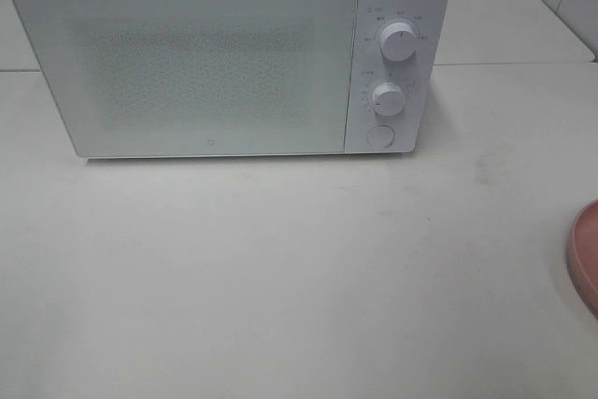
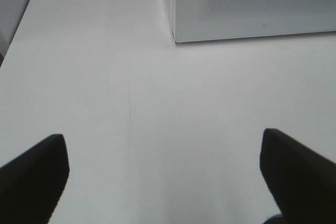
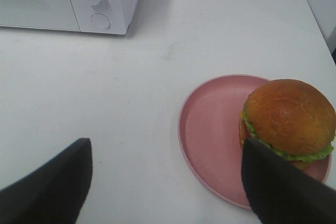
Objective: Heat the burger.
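Note:
The burger, with a glossy golden-brown bun and green filling, sits on a pink round plate in the right wrist view. My right gripper hangs open just short of the plate; one dark finger overlaps the burger's near side and nothing lies between the fingers. Over bare white table my left gripper is open and empty. In the exterior high view only the plate's rim shows at the right edge; neither gripper appears there.
A white microwave stands at the back of the table, door shut, with two knobs and a round button on its right panel. Its corner shows beyond the left gripper. The white tabletop spreads in front.

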